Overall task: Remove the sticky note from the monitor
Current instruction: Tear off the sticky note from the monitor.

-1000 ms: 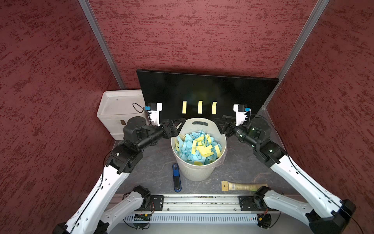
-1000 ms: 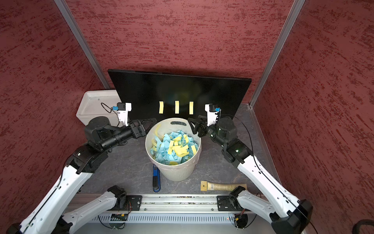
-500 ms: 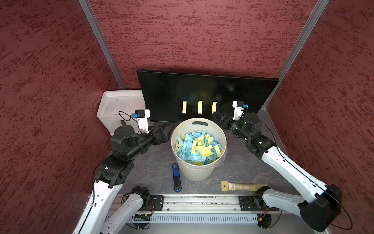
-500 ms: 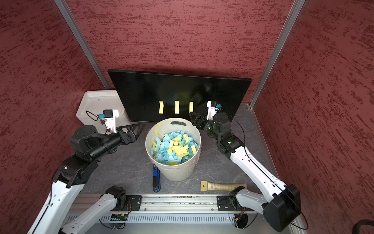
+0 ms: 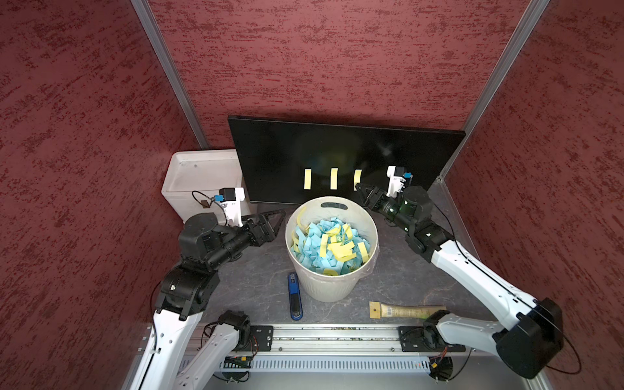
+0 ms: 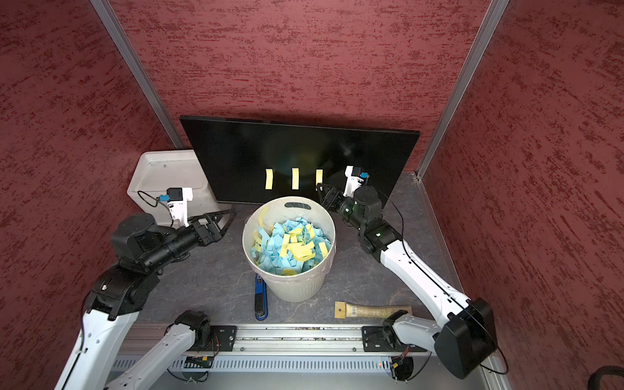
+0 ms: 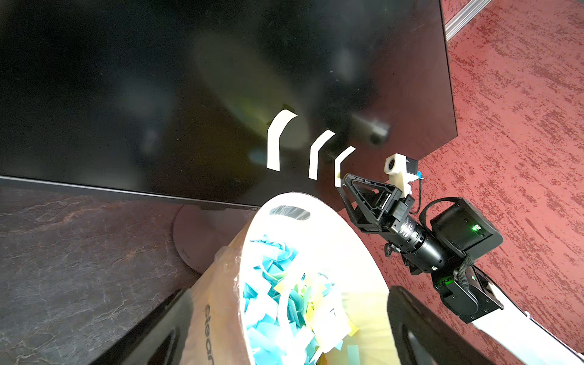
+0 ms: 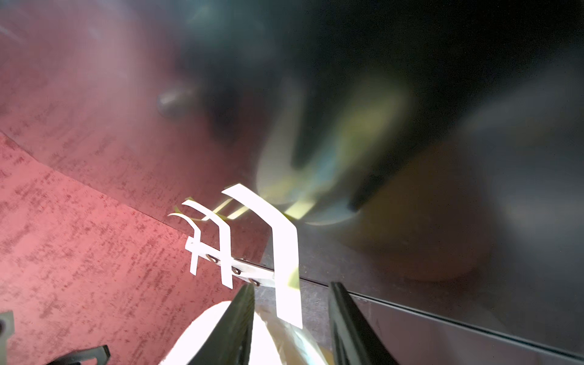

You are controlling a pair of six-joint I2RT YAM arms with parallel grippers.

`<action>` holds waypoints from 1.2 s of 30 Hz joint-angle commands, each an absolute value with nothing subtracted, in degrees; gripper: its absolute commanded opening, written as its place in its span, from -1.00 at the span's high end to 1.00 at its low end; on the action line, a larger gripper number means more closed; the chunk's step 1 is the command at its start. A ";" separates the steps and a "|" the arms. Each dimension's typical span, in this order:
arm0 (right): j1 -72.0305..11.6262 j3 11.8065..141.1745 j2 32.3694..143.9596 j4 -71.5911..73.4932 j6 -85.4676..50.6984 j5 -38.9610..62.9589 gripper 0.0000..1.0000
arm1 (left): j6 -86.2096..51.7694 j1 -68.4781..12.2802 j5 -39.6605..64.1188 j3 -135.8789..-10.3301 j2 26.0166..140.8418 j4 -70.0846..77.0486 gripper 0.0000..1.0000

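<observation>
Straddling rightmost sticky note (image 8: 284, 246), right claw (image 8: 292, 286) part-open, gap clear only in wrist view; left claw (image 5: 278, 221) wide.

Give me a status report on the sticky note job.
Left end effector open beside bin. Right end effector open, jaws straddling rightmost sticky note on monitor. Bin rim close below.

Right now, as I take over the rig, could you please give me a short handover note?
The left gripper is open and empty, beside the waste bin.
The right gripper is open, jaws either side of the rightmost sticky note at its lower end, not yet gripping.
The monitor stands behind the bin; the middle note and leftmost note are also on it.
Done: approach only.
Left: close, peel the note off, probably drop it in the bin.
</observation>
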State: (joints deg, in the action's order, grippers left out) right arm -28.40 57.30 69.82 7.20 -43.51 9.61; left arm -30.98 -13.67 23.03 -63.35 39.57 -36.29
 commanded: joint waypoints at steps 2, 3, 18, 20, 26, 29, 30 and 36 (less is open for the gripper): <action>-28.04 56.87 70.44 10.42 -44.12 10.87 0.37 | -29.64 -12.64 24.41 -62.91 39.11 -37.16 -1.00; -28.03 56.74 70.48 10.56 -44.24 10.96 0.42 | -29.69 -12.51 24.51 -62.88 39.11 -37.18 -1.00; -27.84 56.00 69.20 11.03 -43.03 11.08 1.00 | -30.25 -11.52 25.66 -62.62 39.46 -36.84 -1.00; -27.78 55.56 68.70 11.39 -42.77 11.23 1.00 | -30.37 -11.44 25.69 -62.62 39.40 -36.91 -1.00; -27.84 54.98 67.01 11.77 -41.69 12.86 1.00 | -30.89 -11.34 25.63 -62.83 39.11 -37.44 -1.00; -27.86 54.63 65.88 11.45 -40.64 13.49 1.00 | -31.19 -11.17 25.36 -63.04 39.10 -37.87 -1.00; -27.81 54.53 65.20 11.31 -40.25 13.60 1.00 | -31.27 -11.22 25.32 -63.24 39.11 -38.00 -1.00; -27.82 54.71 63.05 9.04 -37.61 17.02 1.00 | -32.07 -10.99 25.34 -63.74 39.45 -38.01 -1.00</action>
